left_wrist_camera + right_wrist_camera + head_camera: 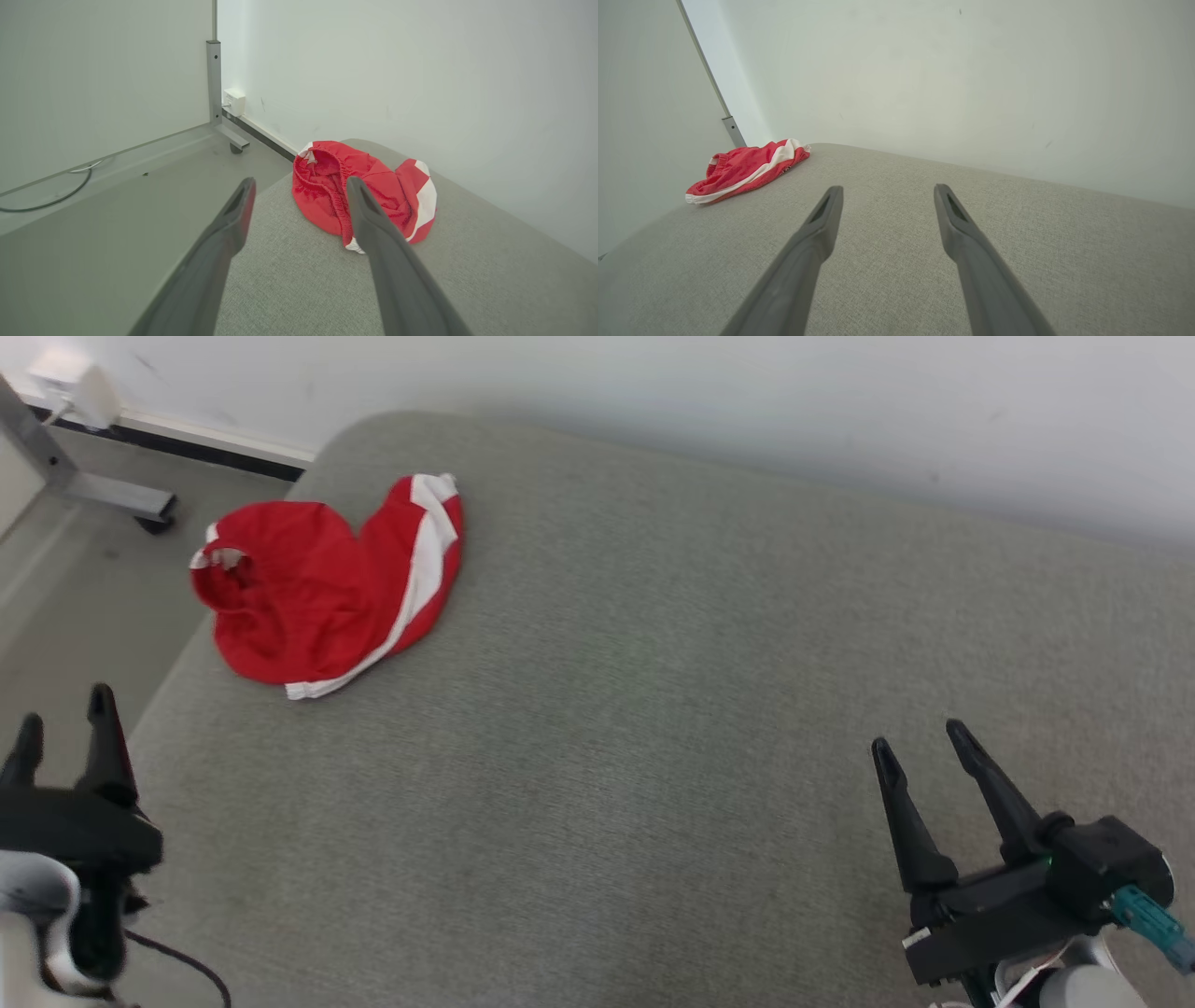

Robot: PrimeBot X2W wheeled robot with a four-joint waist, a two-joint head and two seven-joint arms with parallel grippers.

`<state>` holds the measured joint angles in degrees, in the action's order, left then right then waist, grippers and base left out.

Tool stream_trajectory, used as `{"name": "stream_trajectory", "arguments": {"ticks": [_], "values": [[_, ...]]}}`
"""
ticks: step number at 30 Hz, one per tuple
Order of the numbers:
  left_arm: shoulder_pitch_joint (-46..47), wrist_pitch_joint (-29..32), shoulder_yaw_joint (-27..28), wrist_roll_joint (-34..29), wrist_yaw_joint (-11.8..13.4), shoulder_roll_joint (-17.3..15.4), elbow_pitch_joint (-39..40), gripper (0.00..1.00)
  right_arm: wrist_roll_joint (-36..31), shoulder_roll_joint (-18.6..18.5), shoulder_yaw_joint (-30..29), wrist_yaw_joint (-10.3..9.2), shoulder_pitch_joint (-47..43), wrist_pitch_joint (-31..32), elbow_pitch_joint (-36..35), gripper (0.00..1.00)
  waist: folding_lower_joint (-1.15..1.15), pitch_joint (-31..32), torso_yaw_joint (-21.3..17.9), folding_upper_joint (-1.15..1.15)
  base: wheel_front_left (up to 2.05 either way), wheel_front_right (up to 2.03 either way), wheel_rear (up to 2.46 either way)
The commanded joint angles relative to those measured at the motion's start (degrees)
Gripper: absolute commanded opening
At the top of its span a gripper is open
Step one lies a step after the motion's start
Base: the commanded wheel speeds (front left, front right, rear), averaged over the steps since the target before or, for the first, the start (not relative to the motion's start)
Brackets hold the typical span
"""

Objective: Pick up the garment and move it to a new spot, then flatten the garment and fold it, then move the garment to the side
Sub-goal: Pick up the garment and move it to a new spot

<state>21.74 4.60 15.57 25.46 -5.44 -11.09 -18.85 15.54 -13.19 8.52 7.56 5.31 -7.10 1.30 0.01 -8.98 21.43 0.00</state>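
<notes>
The garment [322,588] lies on the padded surface [653,728], at its far left corner. It is ahead of my left gripper [64,709] and slightly to its right, well apart from it. From my right gripper [919,737] it sits far ahead and well off to the left. My right gripper is over the near right part of the surface. My left one straddles the surface's left edge, with the floor [65,588] to its left. The wall [747,392] stands behind the surface. On the floor beyond my left gripper, left of the garment, is a metal frame foot [112,497], with a small box [79,387] on the wall behind it.
</notes>
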Motion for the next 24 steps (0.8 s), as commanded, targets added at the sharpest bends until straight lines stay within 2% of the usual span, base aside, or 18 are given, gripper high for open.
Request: {"name": "stream_trajectory", "arguments": {"ticks": [1,4,7,9,12,15,17,24], "values": [[1.55,1.01,0.39,0.69,0.29,-0.79,-0.33,1.00,-0.25,-0.37,0.40,-0.12,0.98,0.12,-0.54,1.00,-0.01,-7.86,-7.76,0.00,0.00,0.00,0.00],[6.09,7.38,2.89,4.18,2.01,-2.94,-2.44,1.00,-0.47,-0.56,1.97,-0.12,3.70,0.59,-2.35,1.00,-0.01,-11.87,-11.48,0.00,0.00,0.00,0.00],[10.71,14.98,7.41,10.71,4.51,-4.08,-3.55,1.00,-0.49,-0.45,2.89,-0.12,6.21,0.34,-3.47,1.00,-0.01,-15.77,-15.06,0.00,0.00,0.00,0.00],[12.38,18.63,9.07,11.64,6.03,-7.58,-3.94,1.00,-0.25,-0.17,3.24,-0.12,7.62,-0.20,-3.75,1.00,-0.01,-18.14,-17.06,0.00,0.00,0.00,0.00],[15.49,23.58,11.68,15.50,8.38,-8.84,-5.36,1.00,-0.03,0.37,3.44,-0.12,8.99,-1.30,-3.29,1.00,-0.01,-20.66,-19.49,0.00,0.00,0.00,0.00],[16.42,28.63,13.15,16.59,10.53,-12.18,-6.39,1.00,0.20,1.03,3.66,-0.12,9.66,-2.47,-2.53,1.00,-0.01,-22.25,-21.66,0.00,0.00,0.00,0.00],[16.56,30.95,13.45,16.89,11.70,-13.26,-6.64,1.00,0.17,1.51,3.71,-0.12,10.01,-3.11,-2.00,1.00,-0.01,-22.93,-22.90,0.00,0.00,0.00,0.00],[13.53,36.90,15.70,18.06,16.40,-15.22,-7.10,1.00,0.20,1.80,3.08,-0.12,10.70,-4.38,-1.44,1.00,-0.01,-23.90,-26.35,0.00,0.00,0.00,0.00]]}}
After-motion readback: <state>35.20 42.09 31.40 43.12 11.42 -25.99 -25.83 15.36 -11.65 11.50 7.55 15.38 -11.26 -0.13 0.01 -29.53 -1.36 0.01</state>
